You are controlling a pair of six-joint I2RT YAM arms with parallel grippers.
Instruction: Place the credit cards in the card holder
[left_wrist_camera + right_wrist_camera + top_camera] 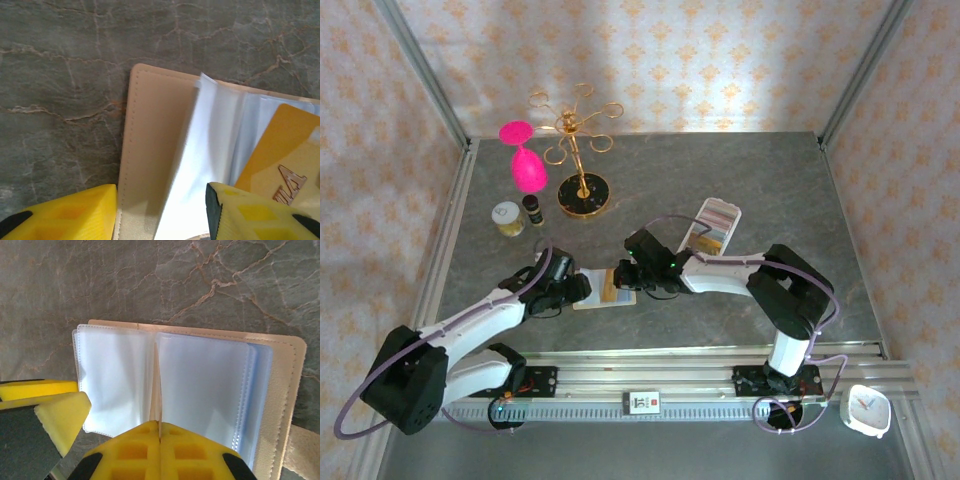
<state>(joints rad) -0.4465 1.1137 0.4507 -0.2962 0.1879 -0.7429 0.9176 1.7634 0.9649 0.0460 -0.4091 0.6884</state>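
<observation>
Right wrist view: the right tool (159, 432) is pinched fully together on a yellow card. The card is held edge-up over the open card holder (286, 390), whose clear pockets lie fanned flat to either side on the grey worktop (150, 280). In the left wrist view the left tool (160, 200) stands part-open and grips nothing, its fingers astride the holder's beige cover and a lifted pocket. Just beyond it the yellow card (280, 150) is held over the pockets by the right tool. In the top view the other credit cards (714, 224) lie in a stack well apart, to the far right of the holder.

The cards look light, stiff and slick. Stacked flat, they likely offer little but their edges, so the top one is probably best taken by an overhanging short edge and gripped firmly so it doesn't swivel. The pockets look limp and will likely collapse unless one is held open.
</observation>
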